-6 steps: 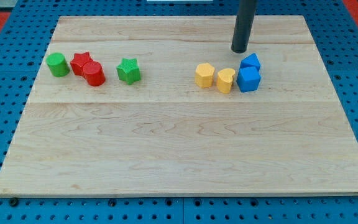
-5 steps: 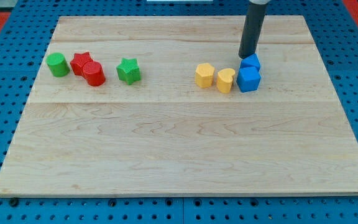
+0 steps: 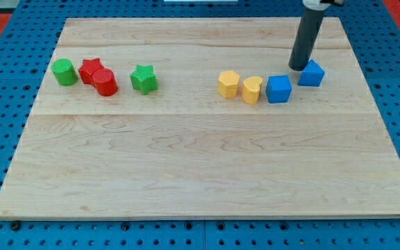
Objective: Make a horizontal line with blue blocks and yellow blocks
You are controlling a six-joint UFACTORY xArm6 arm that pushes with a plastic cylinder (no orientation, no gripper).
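My tip (image 3: 298, 69) is at the end of a dark rod that comes down from the view's top, on the right side of the wooden bench (image 3: 207, 160). There is no pincer on this arm, only the rod, so nothing is being gripped or let go. The tip sits just to the view's left of a small blue block (image 3: 312, 73) and seems to touch its left side. A bit lower and to the left of the tip is a blue cube (image 3: 278, 89), close to the small blue block but with a little gap between them. Right beside the blue cube, on its left, is a yellow heart-shaped block (image 3: 252, 89); the two are so close I cannot tell if they touch. Next to that, again on the left, is a yellow block with flat sides (image 3: 229, 83), just beside the heart. These four blocks make a rough row across the bench, with the small blue block sitting a little higher than the rest. Far away on the view's left side are the other blocks: a green star (image 3: 144, 78), then a red round block (image 3: 105, 82) touching a red star (image 3: 89, 69), and a green round block (image 3: 64, 71) at the very left.
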